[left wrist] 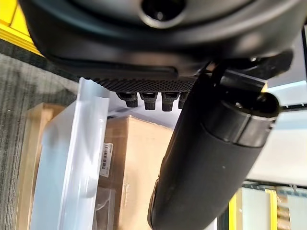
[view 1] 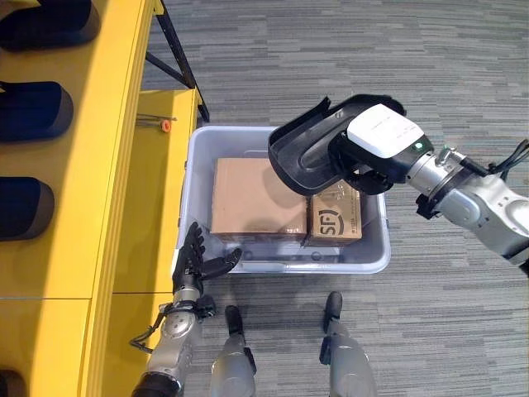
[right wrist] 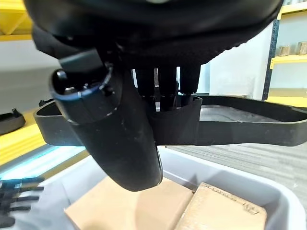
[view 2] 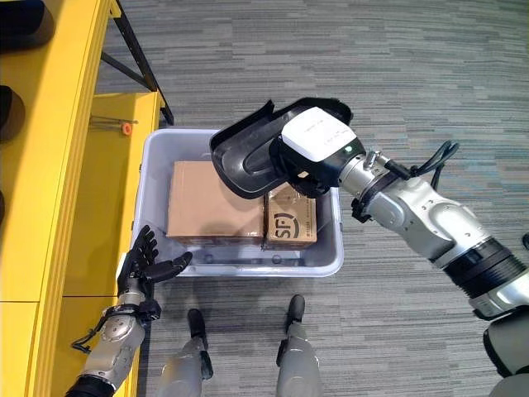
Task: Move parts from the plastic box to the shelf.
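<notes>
I've got the right hand curled round a black plastic part, fingers hooked over its rim and thumb on the near side (the right wrist view shows the fingers wrapped over the part's edge). The part is a shallow dark tray-like moulding, held tilted in the air above the plastic box, over its 1 o'clock area, not touching the contents. The box is a pale grey tub sitting on the grey carpet, just beside the yellow shelf, which runs along the 9 o'clock side of the head views. Inside the tub I see 2 cardboard boxes side by side: a large plain one toward 9 o'clock and a smaller printed one toward 3 o'clock, partly under the lifted part. Left hand is at the tub's 7 o'clock corner, fingers straight and spread, thumb out toward the tub rim, holding nothing; I cannot tell whether the thumb touches the rim. The left wrist view looks past the thumb at the tub wall and the large cardboard box. On the shelf's upper levels at 10 o'clock there are dark parts lying in a row. A small orange-tipped item lies on the shelf's lower board near the tub's 11 o'clock corner.
</notes>
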Controlling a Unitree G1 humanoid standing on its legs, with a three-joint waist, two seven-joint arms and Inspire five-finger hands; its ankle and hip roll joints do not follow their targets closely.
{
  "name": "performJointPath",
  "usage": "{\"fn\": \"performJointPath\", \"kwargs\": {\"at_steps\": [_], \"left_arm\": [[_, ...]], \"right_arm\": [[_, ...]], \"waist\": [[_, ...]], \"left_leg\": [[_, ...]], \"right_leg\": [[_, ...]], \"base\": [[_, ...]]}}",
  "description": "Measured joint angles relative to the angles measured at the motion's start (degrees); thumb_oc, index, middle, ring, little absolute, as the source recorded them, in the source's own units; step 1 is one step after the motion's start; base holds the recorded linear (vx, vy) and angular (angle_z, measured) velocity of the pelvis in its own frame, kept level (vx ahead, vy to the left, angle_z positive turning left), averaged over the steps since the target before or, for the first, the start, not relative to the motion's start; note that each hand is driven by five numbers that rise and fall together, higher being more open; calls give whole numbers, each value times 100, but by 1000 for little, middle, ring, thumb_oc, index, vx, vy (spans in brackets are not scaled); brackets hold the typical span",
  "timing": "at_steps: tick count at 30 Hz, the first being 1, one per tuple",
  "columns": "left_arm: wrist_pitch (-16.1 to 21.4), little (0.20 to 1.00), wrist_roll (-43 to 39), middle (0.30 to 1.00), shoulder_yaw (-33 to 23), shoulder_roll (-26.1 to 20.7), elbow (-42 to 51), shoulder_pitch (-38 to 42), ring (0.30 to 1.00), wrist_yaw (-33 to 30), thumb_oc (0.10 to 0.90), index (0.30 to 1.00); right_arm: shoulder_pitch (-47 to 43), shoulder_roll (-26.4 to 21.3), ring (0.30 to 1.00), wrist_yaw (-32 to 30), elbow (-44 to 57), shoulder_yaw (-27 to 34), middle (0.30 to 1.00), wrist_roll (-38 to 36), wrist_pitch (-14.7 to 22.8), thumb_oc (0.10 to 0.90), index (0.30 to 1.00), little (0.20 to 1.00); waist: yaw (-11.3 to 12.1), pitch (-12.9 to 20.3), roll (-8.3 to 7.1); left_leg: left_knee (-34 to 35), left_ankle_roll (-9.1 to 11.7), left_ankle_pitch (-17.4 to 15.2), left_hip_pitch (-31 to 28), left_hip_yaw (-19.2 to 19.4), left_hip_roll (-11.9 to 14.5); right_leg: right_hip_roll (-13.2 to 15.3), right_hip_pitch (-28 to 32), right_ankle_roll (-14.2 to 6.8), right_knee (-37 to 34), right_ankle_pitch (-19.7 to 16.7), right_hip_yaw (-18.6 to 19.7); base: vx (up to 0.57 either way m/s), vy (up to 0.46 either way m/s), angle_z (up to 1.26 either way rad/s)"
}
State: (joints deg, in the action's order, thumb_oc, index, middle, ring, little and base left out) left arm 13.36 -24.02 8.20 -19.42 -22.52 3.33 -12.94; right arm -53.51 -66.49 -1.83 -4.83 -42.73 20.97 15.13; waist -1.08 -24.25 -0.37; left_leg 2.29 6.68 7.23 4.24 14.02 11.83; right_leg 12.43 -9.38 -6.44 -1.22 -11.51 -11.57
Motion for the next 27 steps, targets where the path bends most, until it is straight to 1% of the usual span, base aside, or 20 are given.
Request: {"fn": "performJointPath", "kwargs": {"at_steps": [1, 2, 4, 5, 6, 7, 8, 10, 11, 15, 18, 20, 21, 22, 23, 24, 26, 27], "left_arm": [[-4, 1000, 8, 1000, -1, -7, -2, -18, 1000, 0, 900, 1000], [-4, 1000, 8, 1000, -1, -7, -2, -18, 1000, 0, 900, 1000], [-22, 1000, 21, 1000, -1, -9, 0, 25, 1000, 72, 900, 1000], [-26, 1000, 269, 1000, 29, -80, 8, 22, 1000, 113, 900, 1000], [-25, 1000, 306, 1000, 45, -98, 11, 12, 1000, 113, 900, 1000], [-32, 1000, 494, 1000, 63, -166, 26, 21, 1000, 109, 900, 1000], [-35, 1000, 574, 1000, 70, -199, 42, 21, 1000, 113, 900, 1000], [-34, 1000, 973, 1000, 84, -385, 256, 9, 1000, 105, 900, 1000], [-30, 1000, 1112, 1000, 93, -505, 372, 10, 1000, 104, 900, 1000], [13, 1000, 2139, 1000, 100, -1053, 717, 27, 1000, -96, 900, 1000], [40, 1000, 2684, 1000, 106, -1280, 799, 18, 1000, -237, 900, 1000], [50, 1000, 3365, 1000, 117, -1441, 798, 19, 1000, -382, 900, 1000], [53, 1000, 3439, 1000, 139, -1455, 801, 1, 1000, -439, 900, 1000], [58, 1000, 3774, 1000, 162, -1597, 819, 2, 1000, -451, 900, 1000], [85, 1000, 4471, 1000, 213, -1973, 949, -44, 1000, -646, 900, 1000], [76, 1000, 4756, 1000, 222, -2088, 1015, -41, 1000, -727, 900, 1000], [153, 1000, 5474, 1000, 287, -2602, 1378, -27, 1000, -933, 900, 1000], [206, 1000, 5700, 1000, 290, -2631, 1436, 7, 1000, -1092, 900, 1000]], "right_arm": [[-208, -76, 300, 53, 4, -217, 300, -99, 37, 400, 300, 300], [-208, -76, 300, 53, 4, -217, 300, -99, 37, 400, 300, 300], [-589, -274, 300, 138, 2, -594, 300, -108, 209, 400, 300, 300], [-936, -360, 300, 204, -75, -1074, 300, -192, 259, 400, 300, 300], [-949, -360, 300, 238, -80, -1144, 300, -195, 262, 400, 300, 300], [-1125, -360, 300, 260, -233, -1425, 300, -201, 343, 400, 300, 300], [-1159, -359, 300, 280, -277, -1509, 300, -197, 356, 400, 300, 300], [-1164, -357, 300, 351, -469, -1738, 300, -195, 410, 400, 300, 300], [-1164, -357, 300, 404, -546, -1806, 300, -192, 418, 400, 300, 300], [-1161, -319, 300, 491, -931, -1971, 300, -74, 453, 400, 300, 300], [-1158, -328, 300, 493, -960, -1970, 300, -75, 449, 400, 300, 300], [-1156, -321, 300, 492, -951, -1970, 300, -75, 471, 400, 300, 300], [-1145, -307, 300, 491, -938, -1970, 300, -75, 503, 400, 300, 300], [-1146, -305, 300, 489, -932, -1970, 300, -75, 562, 400, 300, 300], [-1145, -301, 300, 489, -897, -1971, 300, -70, 651, 400, 300, 300], [-1145, -301, 300, 486, -897, -1971, 300, -68, 693, 400, 300, 300], [-1143, -290, 300, 471, -891, -1971, 300, -20, 733, 400, 300, 300], [-1133, -282, 300, 465, -891, -1971, 300, 57, 737, 400, 300, 300]], "waist": [[-16, 36, 30], [-16, 36, 30], [-33, 107, 111], [-30, 188, 180], [-29, 268, 195], [-37, 319, 218], [-36, 344, 220], [-23, 482, 220], [-16, 524, 221], [-22, 632, 232], [-24, 750, 241], [-24, 799, 243], [-21, 867, 251], [-14, 907, 248], [-19, 961, 249], [-14, 967, 251], [-7, 978, 259], [6, 1021, 283]], "left_leg": [[6, -7, -6, -44, 5, 1], [6, -7, -6, -44, 5, 1], [14, -9, -14, -123, 21, 6], [14, 0, -39, -218, 38, 14], [15, 1, -45, -216, 43, 16], [11, 8, -52, -270, 46, 17], [13, 8, -53, -284, 45, 21], [13, 16, -56, -299, 37, 22], [13, 16, -56, -301, 30, 18], [14, 15, -65, -360, -9, 13], [16, 15, -65, -363, -12, 15], [35, 22, -61, -442, -16, 16], [43, 23, -68, -448, -16, 17], [58, 26, -66, -447, -16, 17], [103, 33, -61, -455, -17, 15], [107, 33, -61, -467, -17, 9], [118, 34, -62, -493, -21, 4], [125, 35, -68, -501, -20, -7]], "right_leg": [[6, 43, -4, -6, 5, 3], [6, 43, -4, -6, 5, 3], [9, 124, -9, -29, 11, 9], [0, 210, -11, -41, 20, 20], [0, 209, -15, -43, 28, 23], [-1, 268, -14, -43, 46, 16], [-1, 281, -15, -45, 48, 13], [-3, 303, -16, -44, 52, 5], [0, 311, -16, -44, 52, 0], [11, 400, -19, -58, 62, -30], [7, 410, -21, -67, 61, -33], [-2, 494, -25, -84, 63, -47], [7, 501, -34, -87, 73, -50], [15, 504, -31, -107, 71, -54], [-6, 508, -28, -126, 66, -67], [-3, 529, -23, -148, 56, -68], [-2, 586, -31, -197, 37, -79], [10, 599, -36, -204, 40, -85]], "base": [[35, -13, 0], [46, -24, -1], [72, -35, -3], [65, -29, -4], [41, -26, -3], [0, 0, 0], [0, 0, 0], [0, 0, 0], [30, -34, 4], [19, -15, 4], [0, 0, 0], [0, 0, 0], [0, 0, 0], [13, 2, 3], [0, 0, 0], [0, 0, 0], [6, 1, 2], [0, 0, 0]]}}
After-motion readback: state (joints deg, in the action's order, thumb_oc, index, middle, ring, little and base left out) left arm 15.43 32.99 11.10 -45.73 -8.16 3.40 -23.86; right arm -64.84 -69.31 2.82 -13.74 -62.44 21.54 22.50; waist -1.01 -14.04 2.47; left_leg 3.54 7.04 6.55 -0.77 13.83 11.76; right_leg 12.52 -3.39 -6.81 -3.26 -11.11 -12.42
